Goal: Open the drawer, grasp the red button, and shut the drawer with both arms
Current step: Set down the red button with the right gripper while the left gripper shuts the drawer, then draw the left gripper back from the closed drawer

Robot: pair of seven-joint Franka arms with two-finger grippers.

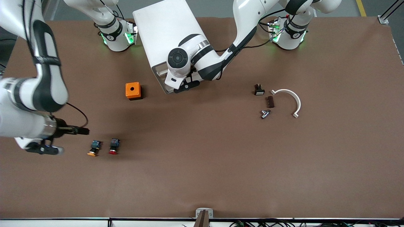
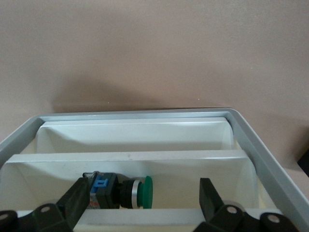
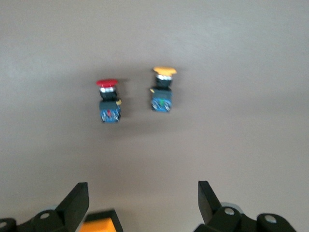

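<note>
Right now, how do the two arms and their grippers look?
Both arms are glossy white with black joint rings; green lights glow at their bases. The left arm carries a black cable. The left gripper and right gripper have small black fingers.

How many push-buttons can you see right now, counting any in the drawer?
3. The red-capped button and the orange-capped button lie side by side on the table toward the right arm's end. A green-capped button lies in the open drawer; others may be hidden there.

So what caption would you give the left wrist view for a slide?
Open left gripper poised over the white drawer, a green-capped button lying between its fingers.
</note>
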